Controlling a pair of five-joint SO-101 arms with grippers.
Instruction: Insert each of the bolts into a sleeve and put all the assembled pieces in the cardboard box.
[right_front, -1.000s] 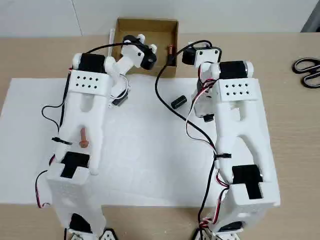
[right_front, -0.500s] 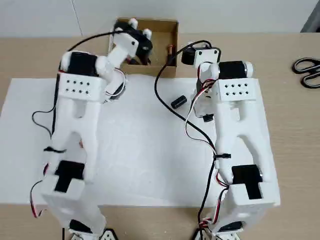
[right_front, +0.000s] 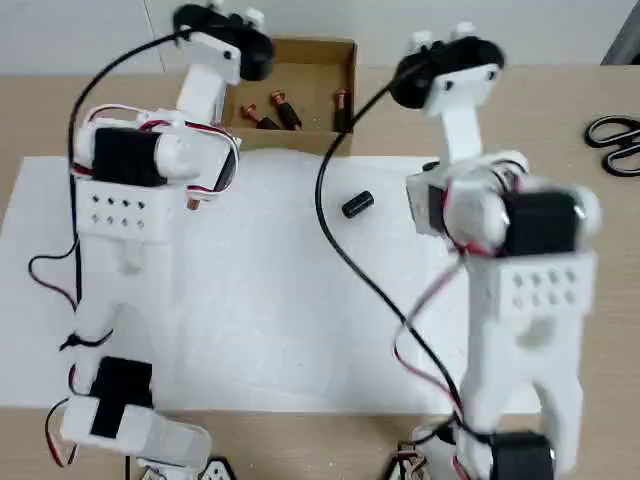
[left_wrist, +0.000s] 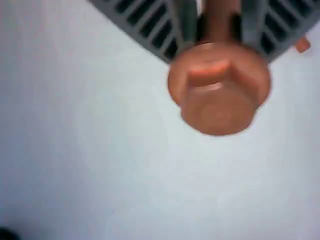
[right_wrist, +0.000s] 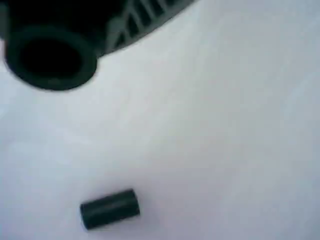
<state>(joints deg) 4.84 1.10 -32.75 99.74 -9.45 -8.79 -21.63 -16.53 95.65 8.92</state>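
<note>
bolt (left_wrist: 218, 90) pinched by left fingers (left_wrist: 140, 22), right fingers (right_wrist: 145, 17) pinching sleeve (right_wrist: 50, 57), loose sleeve (right_wrist: 110, 208) on mat (right_front: 300, 320)

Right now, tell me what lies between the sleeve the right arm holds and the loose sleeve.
Only bare white sheet separates the held sleeve from the loose sleeve, per the right wrist view.

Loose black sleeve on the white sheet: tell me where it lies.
In the high view the loose sleeve lies on the white sheet between the two arms, nearer the right one, just in front of the cardboard box.
</note>
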